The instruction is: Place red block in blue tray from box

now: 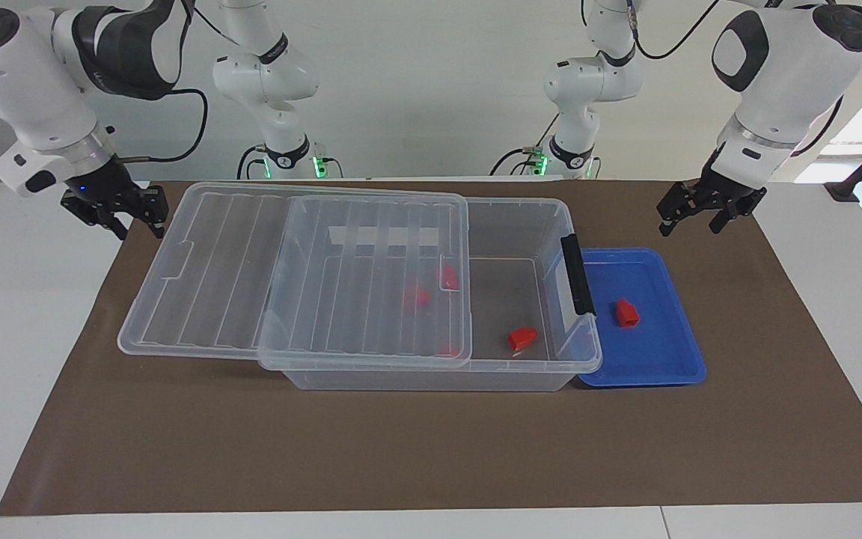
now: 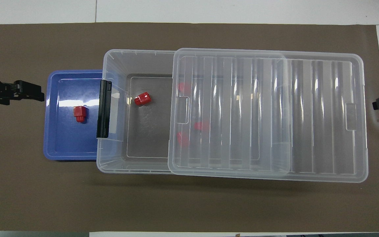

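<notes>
One red block (image 1: 626, 313) lies in the blue tray (image 1: 655, 352), which stands against the box's latch end, toward the left arm's end of the table. In the overhead view this block (image 2: 79, 113) sits mid-tray (image 2: 61, 138). The clear box (image 1: 521, 203) holds another red block (image 1: 522, 338) (image 2: 142, 98) in its uncovered part. Three more red blocks (image 1: 416, 297) show blurred under the lid (image 1: 214, 277). My left gripper (image 1: 693, 224) (image 2: 39, 95) hangs open and empty above the mat beside the tray. My right gripper (image 1: 139, 228) (image 2: 378, 103) hangs nearly closed and empty beside the lid's overhanging end.
The ribbed lid (image 2: 308, 115) is slid toward the right arm's end and overhangs the box (image 2: 110, 154) there. A black latch (image 1: 578, 273) stands on the box end next to the tray. A brown mat (image 1: 401, 449) covers the table.
</notes>
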{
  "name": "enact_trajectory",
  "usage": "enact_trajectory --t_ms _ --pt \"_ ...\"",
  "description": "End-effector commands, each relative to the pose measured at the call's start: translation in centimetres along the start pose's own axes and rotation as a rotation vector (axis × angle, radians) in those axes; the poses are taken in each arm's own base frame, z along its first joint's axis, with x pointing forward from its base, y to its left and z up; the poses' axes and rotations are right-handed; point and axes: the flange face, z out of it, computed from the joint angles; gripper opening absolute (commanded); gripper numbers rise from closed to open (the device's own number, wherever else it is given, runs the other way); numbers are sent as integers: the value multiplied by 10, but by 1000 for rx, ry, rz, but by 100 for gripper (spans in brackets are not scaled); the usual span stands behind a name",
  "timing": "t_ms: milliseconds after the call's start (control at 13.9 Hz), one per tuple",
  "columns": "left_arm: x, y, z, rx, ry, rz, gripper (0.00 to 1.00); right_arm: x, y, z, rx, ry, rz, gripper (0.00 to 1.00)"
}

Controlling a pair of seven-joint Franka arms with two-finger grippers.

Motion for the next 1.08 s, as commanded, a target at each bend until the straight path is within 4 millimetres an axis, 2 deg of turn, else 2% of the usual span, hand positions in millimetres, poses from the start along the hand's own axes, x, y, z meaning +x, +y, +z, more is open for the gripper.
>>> enact_trajectory --t_ms 0,144,289,577,938,1010 --pt "-7 -14 -5 19 -3 -27 100 -14 1 2 -6 -12 33 0" --pt "-7 -18 -5 24 -6 -30 100 -24 10 8 -18 -34 71 0" --pt "-7 -18 -5 27 -4 -24 100 -30 9 17 -18 -36 76 0" --pt "-7 -18 -5 47 -3 -15 100 -32 18 34 -22 -29 82 0" --pt "-6 -18 -5 47 3 -21 100 -27 7 70 -23 -21 103 0" --pt "-6 -18 -5 46 5 -21 100 -26 4 71 -23 -22 111 0"
